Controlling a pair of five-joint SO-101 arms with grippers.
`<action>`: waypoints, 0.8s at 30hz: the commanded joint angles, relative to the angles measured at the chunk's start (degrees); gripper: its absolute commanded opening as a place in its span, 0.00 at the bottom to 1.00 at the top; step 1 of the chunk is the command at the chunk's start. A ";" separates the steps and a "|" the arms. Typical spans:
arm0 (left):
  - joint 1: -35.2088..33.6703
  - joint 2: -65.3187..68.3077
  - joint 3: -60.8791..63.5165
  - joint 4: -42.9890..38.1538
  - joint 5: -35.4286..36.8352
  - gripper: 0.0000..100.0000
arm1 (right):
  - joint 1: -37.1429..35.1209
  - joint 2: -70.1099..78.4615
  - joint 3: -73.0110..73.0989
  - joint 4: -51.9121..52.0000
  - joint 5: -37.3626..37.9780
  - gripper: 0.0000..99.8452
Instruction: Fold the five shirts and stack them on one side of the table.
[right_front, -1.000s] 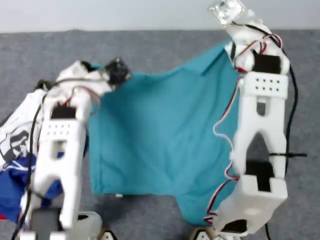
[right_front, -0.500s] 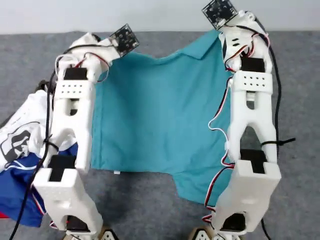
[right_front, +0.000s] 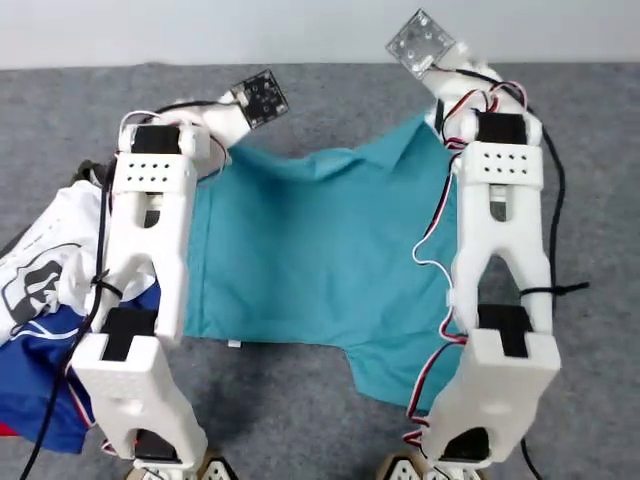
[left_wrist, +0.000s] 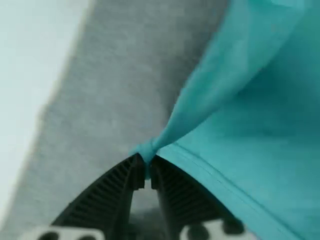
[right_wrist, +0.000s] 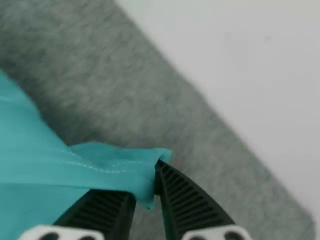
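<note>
A teal shirt (right_front: 310, 260) lies spread on the grey table between the two arms, its far edge lifted. My left gripper (left_wrist: 144, 169) is shut on a pinched corner of the teal shirt (left_wrist: 240, 125) at the far left. The right gripper (right_wrist: 152, 187) is shut on the teal shirt's (right_wrist: 60, 170) far right corner, near the table's back edge. In the high view the left arm (right_front: 150, 250) and right arm (right_front: 500, 250) stretch along the shirt's two sides.
A heap of other shirts, white (right_front: 45, 260) and blue (right_front: 40, 370), lies at the left edge beside the left arm. Past the back of the grey table (right_front: 330, 90) runs a pale wall (right_front: 300, 30). A sleeve of the teal shirt (right_front: 400, 375) sticks out at the front.
Both arms stretched out towards the back of the table a second ago, then drew back a little, lowering the teal shirt's far corners so its far edge sags between them.
</note>
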 joint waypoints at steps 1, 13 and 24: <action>0.09 -4.84 -2.42 8.35 -0.44 0.01 | -0.48 -6.99 -1.23 11.56 0.26 0.01; -0.26 -5.54 -2.15 31.03 -0.35 0.01 | -0.92 -15.16 -1.23 44.62 0.00 0.01; -2.99 -5.63 8.48 31.38 0.00 0.01 | -1.71 -31.25 21.54 47.08 -3.87 0.01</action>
